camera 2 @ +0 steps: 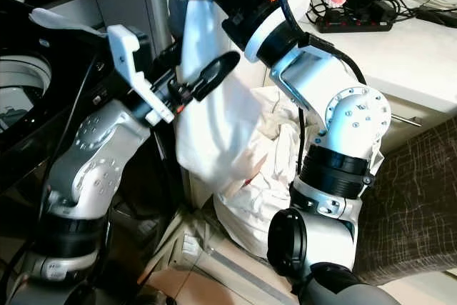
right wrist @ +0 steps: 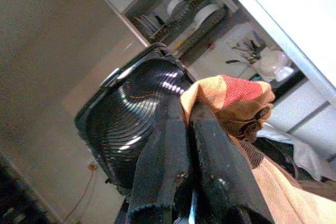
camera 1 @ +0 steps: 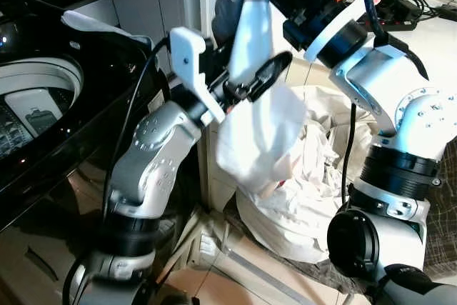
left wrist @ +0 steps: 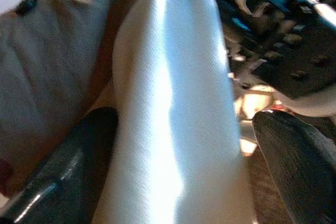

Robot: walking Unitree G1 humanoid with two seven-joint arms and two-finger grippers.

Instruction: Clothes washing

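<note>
Held high at centre of scene: a white woven cloth garment point(camera 1: 260, 126), hanging in a long fold from the right gripper point(right wrist: 184, 145), black fingers pressed tight together on a bunched orange-and-red herringbone edge of fabric point(right wrist: 231, 100). Just left of the hanging fold, the left gripper point(left wrist: 184, 145), fingers spread wide with the white fold running between them, not yet pinching. Below and to the right, on the floor, a heaped pile of white laundry in a pale sack point(camera 1: 307, 198); far left, the black top-loading washing machine with open round drum point(camera 1: 36, 91), well apart from the garment. Judged as mid-transfer: lifted from the pile, still to be carried left and dropped in the drum. Main risk: a slip from the right grip, held only by a small bunched corner, with the full weight of the cloth pulling down; likely landing back on the pile or on the floor. Second risk: a left closure on too thin a layer, or on nothing, if the fold swings aside. Third: the trailing lower end catching on the left arm's black cable point(camera 1: 136, 105) or on the machine's rim during the swing left, dragging the cloth out. Also possible: part of the garment draped outside the drum if released too early.
</note>
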